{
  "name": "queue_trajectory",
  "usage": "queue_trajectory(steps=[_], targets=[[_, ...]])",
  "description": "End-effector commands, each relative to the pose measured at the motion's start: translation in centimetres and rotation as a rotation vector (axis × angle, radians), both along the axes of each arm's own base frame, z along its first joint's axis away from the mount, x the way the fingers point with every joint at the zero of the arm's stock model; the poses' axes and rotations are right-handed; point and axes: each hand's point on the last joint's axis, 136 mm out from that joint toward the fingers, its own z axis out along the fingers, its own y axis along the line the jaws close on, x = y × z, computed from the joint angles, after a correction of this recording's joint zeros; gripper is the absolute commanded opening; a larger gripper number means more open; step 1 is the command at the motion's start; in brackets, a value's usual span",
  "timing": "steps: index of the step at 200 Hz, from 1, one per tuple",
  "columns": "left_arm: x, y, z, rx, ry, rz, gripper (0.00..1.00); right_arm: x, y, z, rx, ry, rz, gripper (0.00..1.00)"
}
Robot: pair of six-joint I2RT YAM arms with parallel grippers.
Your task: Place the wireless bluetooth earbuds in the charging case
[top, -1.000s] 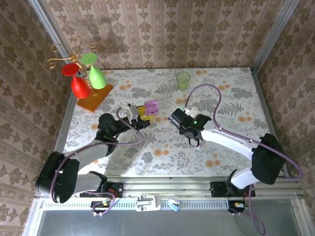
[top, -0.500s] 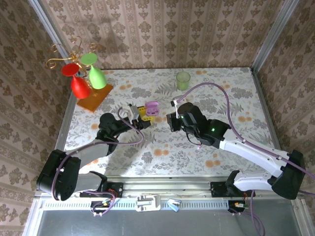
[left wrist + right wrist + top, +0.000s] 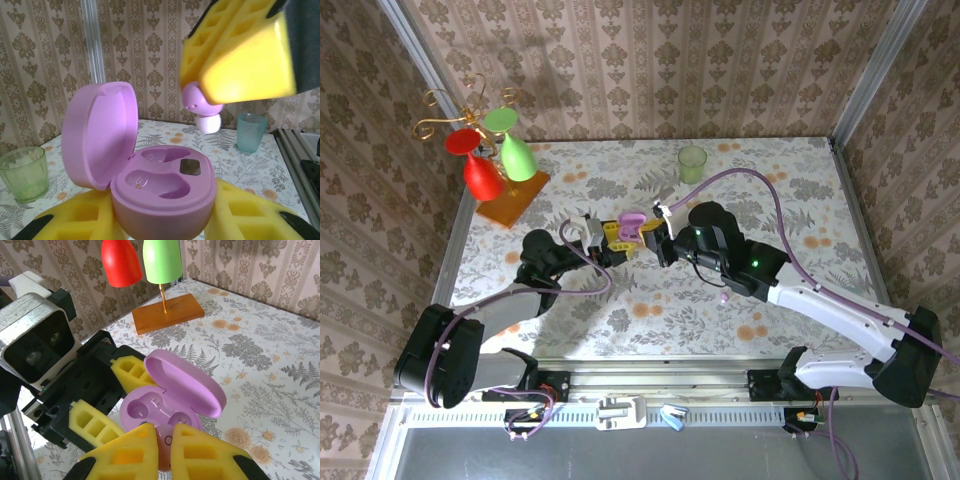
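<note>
I'm stretching my right arm across to the left, the right gripper [image 3: 654,232] pinching an earbud [image 3: 199,102] between yellow foam pads [image 3: 200,452], just above the open case [image 3: 162,186]. My left arm is lying low and bent, the left gripper [image 3: 608,238] squeezing the case's base from both sides, the lid [image 3: 100,131] tipped up. Both are meeting over a floral table [image 3: 800,200], patterned wallpaper [image 3: 650,70] all round. The case is glossy, oval and lilac, with two hollows showing; the earbud is rounded with a pale tip.
</note>
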Motion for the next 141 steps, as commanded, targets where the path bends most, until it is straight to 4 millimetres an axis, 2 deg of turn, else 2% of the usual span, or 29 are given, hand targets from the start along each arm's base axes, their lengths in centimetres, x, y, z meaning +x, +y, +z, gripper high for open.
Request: queue_trajectory(steps=[1, 141], targets=[[-0.5, -0.3, 2.2, -0.039, -0.051, -0.046, 0.16, 0.6, 0.5, 1.0, 0.004, -0.043, 0.027, 0.09], [-0.3, -0.4, 2.3, -0.05, -0.049, -0.05, 0.16, 1.5, 1.0, -1.6, -0.03, 0.007, 0.032, 0.11]])
